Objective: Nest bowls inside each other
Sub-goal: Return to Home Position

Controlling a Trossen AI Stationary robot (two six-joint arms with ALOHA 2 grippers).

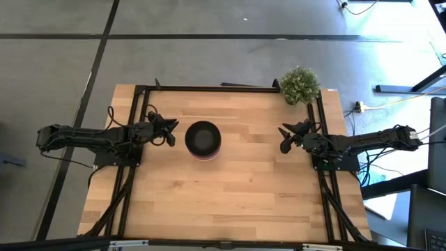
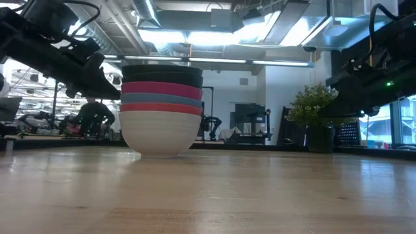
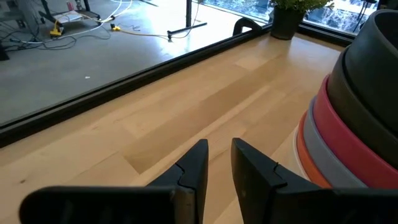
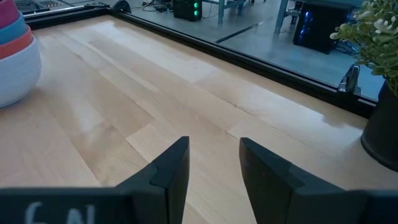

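Note:
The bowls stand nested in one stack near the middle of the table. In the low view the stack reads, from the bottom up: white, red, blue, magenta-pink, black on top, with the white bowl's base on the wood. My left gripper hovers just left of the stack, open, touching nothing; the stack's side fills the edge of its wrist view beside the fingers. My right gripper is open at the table's right side, well clear of the stack.
A small green potted plant stands at the table's far right corner, close behind my right gripper. A black frame rail runs along the far edge. Bare wood spans the near half of the table.

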